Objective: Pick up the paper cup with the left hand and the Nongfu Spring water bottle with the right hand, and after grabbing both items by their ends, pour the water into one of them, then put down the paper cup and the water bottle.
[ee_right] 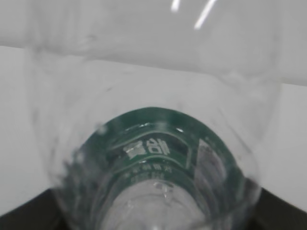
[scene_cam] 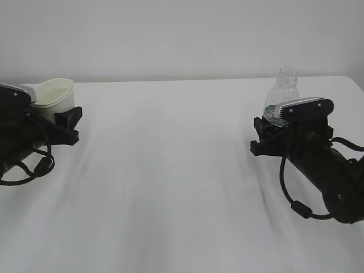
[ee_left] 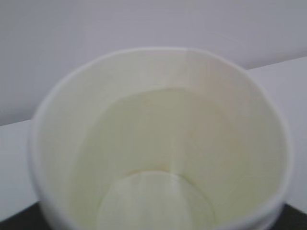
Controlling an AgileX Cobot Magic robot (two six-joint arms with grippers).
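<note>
Both grippers are gripping: your left hand (scene_cam: pixel 60 122) is holding the paper cup (scene_cam: pixel 54 94), your right hand (scene_cam: pixel 273 133) the Nongfu Spring water bottle (scene_cam: pixel 282 94), far apart near the table. You're needing to lift and converge before pouring.

My paper cup (scene_cam: pixel 54 94) was a pale cream-white, with a slightly yellowish inside. The Nongfu Spring water bottle (scene_cam: pixel 282 94) was clear ribbed plastic with a dark green label band and white print on it. Both my arms were plain black, each with a grey-silver module on top. The table (scene_cam: pixel 170 187) was white, the wall behind light grey.
</note>
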